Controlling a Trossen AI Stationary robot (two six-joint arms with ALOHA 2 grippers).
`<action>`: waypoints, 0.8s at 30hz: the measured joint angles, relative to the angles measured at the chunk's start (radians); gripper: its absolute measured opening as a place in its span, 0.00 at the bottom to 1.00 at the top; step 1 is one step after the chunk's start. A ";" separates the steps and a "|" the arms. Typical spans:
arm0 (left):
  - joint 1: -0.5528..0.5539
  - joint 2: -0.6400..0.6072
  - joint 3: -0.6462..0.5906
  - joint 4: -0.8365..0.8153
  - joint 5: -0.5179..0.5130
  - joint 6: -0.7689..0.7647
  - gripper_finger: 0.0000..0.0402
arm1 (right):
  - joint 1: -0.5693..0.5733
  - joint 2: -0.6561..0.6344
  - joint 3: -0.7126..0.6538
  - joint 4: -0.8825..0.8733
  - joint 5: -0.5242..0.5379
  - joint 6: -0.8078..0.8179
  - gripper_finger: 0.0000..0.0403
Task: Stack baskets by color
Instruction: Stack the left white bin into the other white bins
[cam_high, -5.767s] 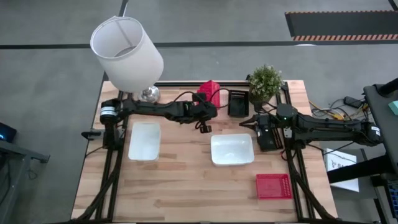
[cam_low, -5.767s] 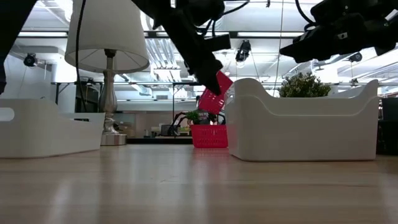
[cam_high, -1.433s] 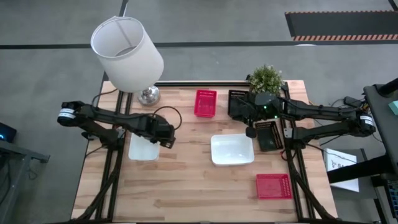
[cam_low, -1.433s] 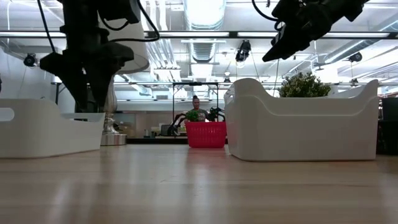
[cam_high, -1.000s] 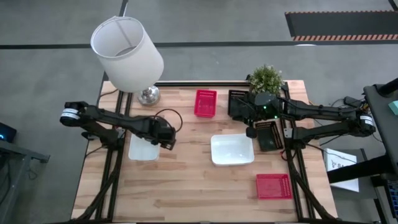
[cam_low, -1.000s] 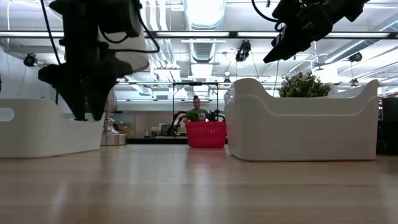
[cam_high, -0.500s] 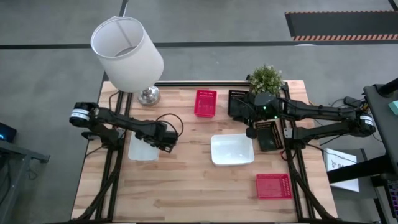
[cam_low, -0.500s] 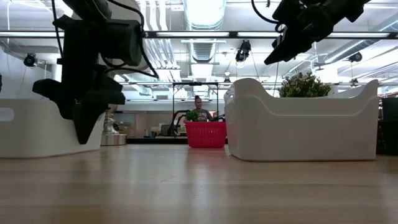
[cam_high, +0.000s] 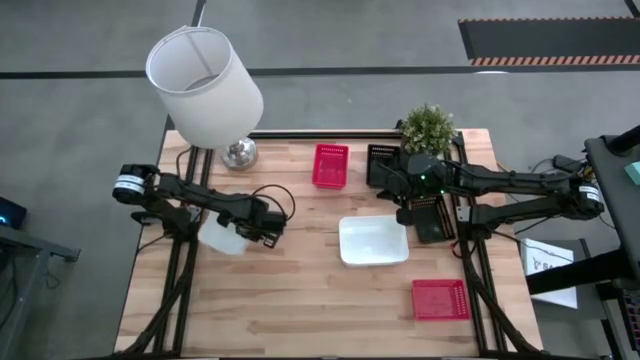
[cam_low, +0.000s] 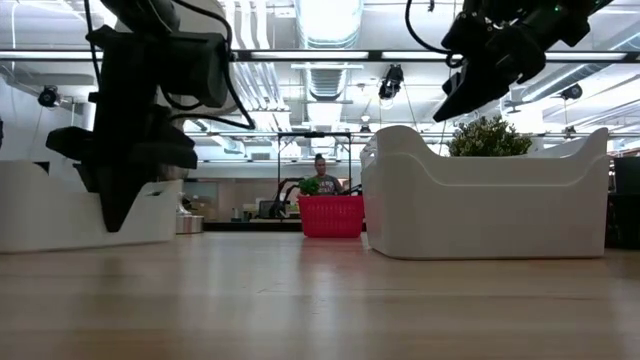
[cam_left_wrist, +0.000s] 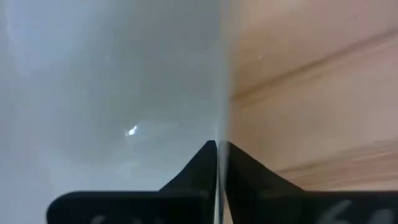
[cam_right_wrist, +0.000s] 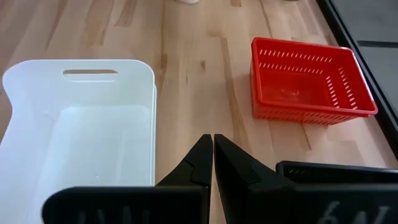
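While the high view shows the left gripper (cam_high: 262, 237) beside a white basket (cam_high: 222, 238), its wrist view shows the fingers (cam_left_wrist: 200, 168) pinching the wall.

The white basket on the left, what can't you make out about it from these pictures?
- High view: the left gripper and arm cover most of the white basket.
- Low view: the gripper hides part of the basket.
- Left wrist view: its thin wall is pinched between shut fingers; the basket's other walls are cut off.
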 joint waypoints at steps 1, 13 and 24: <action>-0.001 -0.001 0.000 0.000 0.003 0.001 0.01 | 0.000 0.000 0.000 -0.002 0.000 0.000 0.02; -0.061 -0.006 0.157 -0.184 0.059 0.096 0.00 | 0.000 -0.045 -0.012 -0.014 0.000 -0.035 0.02; -0.169 -0.007 0.456 -0.186 -0.008 0.377 0.00 | 0.000 -0.223 -0.149 0.142 -0.010 0.000 0.02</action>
